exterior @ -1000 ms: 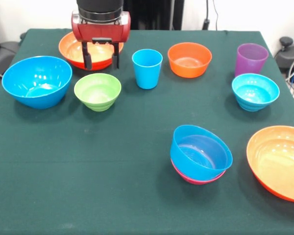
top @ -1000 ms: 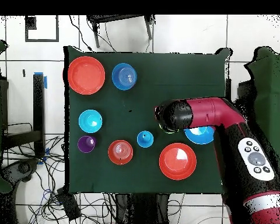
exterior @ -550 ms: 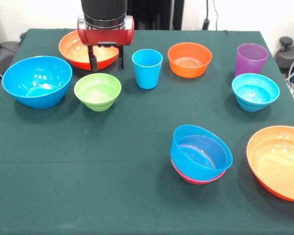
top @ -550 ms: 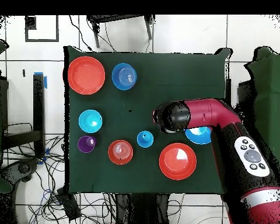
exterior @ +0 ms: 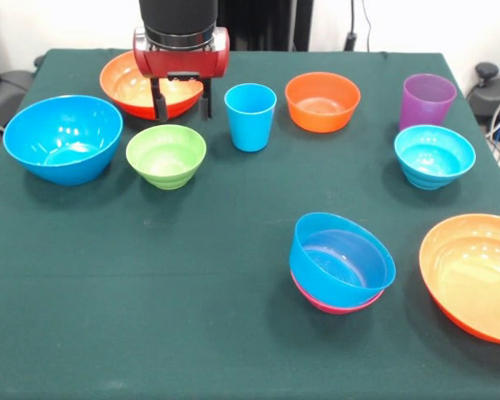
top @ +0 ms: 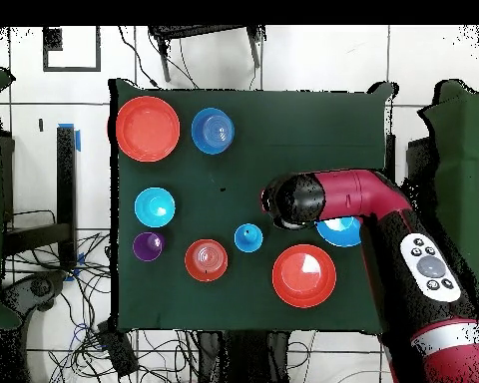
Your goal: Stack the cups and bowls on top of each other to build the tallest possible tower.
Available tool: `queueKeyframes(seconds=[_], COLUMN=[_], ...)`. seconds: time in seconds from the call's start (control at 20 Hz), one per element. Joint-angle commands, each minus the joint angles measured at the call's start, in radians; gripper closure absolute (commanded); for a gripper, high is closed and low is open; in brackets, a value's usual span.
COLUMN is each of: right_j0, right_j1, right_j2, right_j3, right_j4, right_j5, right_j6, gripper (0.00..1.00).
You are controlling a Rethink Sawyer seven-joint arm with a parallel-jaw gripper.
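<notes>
- Near the left edge of the green cloth-covered table [exterior: 150, 333] sits a large glossy blue plastic bowl [exterior: 63, 137], upright and empty.
- Just right of it stands a small lime-green plastic bowl [exterior: 166, 155], close to the blue one but apart from it.
- Behind these, toward the far left corner, lies a wide orange plastic bowl [exterior: 129, 83], partly hidden by the arm.
- Above the gap between that bowl and the green one hangs the red and black gripper [exterior: 182, 106]; its two dark fingers [exterior: 160, 107] point down, spread apart, with nothing between them.
- Beside the gripper, further right, stands the light blue plastic tumbler [exterior: 250, 116], upright.
- Next, by the far edge, sits a smaller orange plastic bowl [exterior: 322, 101].
- Toward the near edge, right of centre, the tower [exterior: 341, 263] is a blue bowl nested in a pink bowl whose rim just shows beneath.
- At the far right corner stands the translucent purple plastic tumbler [exterior: 427, 100], with a cyan ribbed plastic bowl [exterior: 434, 156] just in front of it.
- Against the right edge lies a broad orange plastic dish [exterior: 473, 275], cut off by the frame.
</notes>
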State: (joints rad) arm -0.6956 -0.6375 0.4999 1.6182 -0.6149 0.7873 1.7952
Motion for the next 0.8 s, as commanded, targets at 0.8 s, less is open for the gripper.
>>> queueKeyframes(seconds=[0.8], right_j0=[0.017], right_j1=[0.057], right_j2=[0.03], right_j3=[0.081], right_j4=[-0.079], right_j5=[0.0], right_j6=[-0.189], gripper=[0.0])
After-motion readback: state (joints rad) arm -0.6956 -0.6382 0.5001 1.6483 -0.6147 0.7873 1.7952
